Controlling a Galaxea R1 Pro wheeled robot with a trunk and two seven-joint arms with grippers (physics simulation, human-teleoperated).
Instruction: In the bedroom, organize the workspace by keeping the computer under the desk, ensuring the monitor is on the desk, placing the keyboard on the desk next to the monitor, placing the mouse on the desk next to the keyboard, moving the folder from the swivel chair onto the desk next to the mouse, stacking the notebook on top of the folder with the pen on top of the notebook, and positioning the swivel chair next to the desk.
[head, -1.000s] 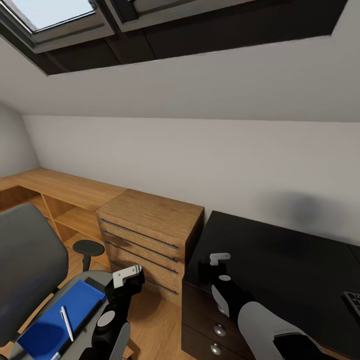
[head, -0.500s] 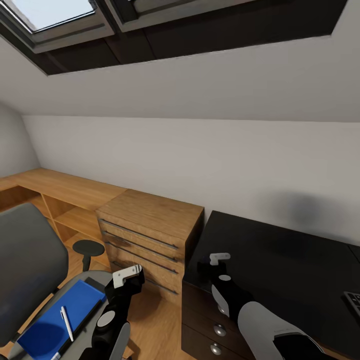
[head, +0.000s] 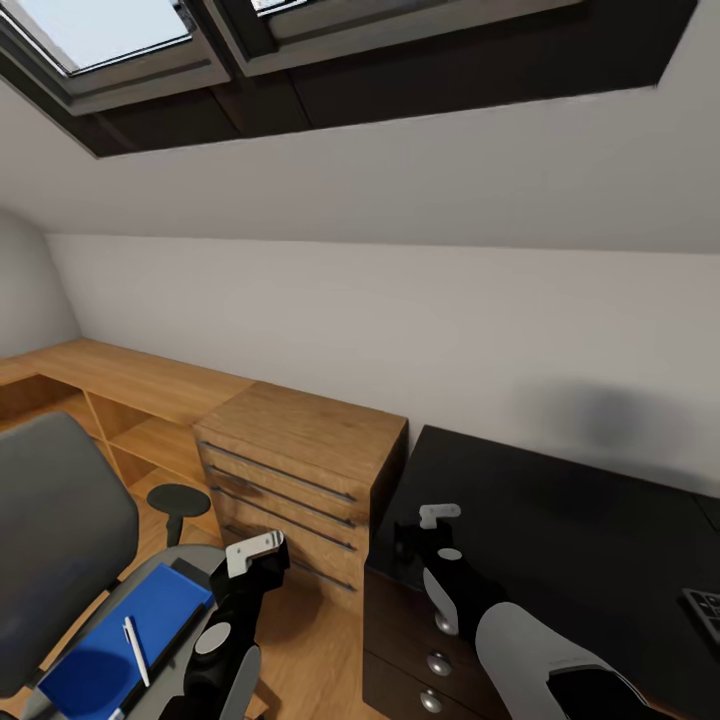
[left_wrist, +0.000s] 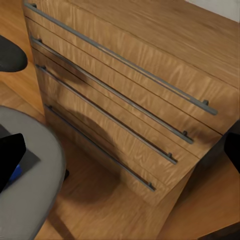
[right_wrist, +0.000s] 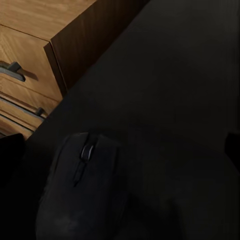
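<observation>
While the right gripper (head: 438, 516) hangs over the near left corner of the black desk (head: 560, 520), its wrist camera looks down on the mouse (right_wrist: 82, 192), which lies flat on the desktop close to that corner, beside the oak dresser (head: 300, 470). Whether its jaws are spread or closed cannot be told; the fingers are barely visible and nothing is seen between them. The left gripper (head: 255, 550) is raised between the chair (head: 60, 520) and the dresser, above the plank floor; its jaws' spread cannot be told either, and it holds nothing visible. On the chair's grey seat lies the blue folder (head: 120, 640), with a dark notebook (head: 195, 583) along its far edge, and the white pen (head: 135, 650) resting on the folder. At the desk's far right edge a corner of the keyboard (head: 705, 605) shows. Three round knobs (head: 438, 662) mark the desk drawers below the right arm.
</observation>
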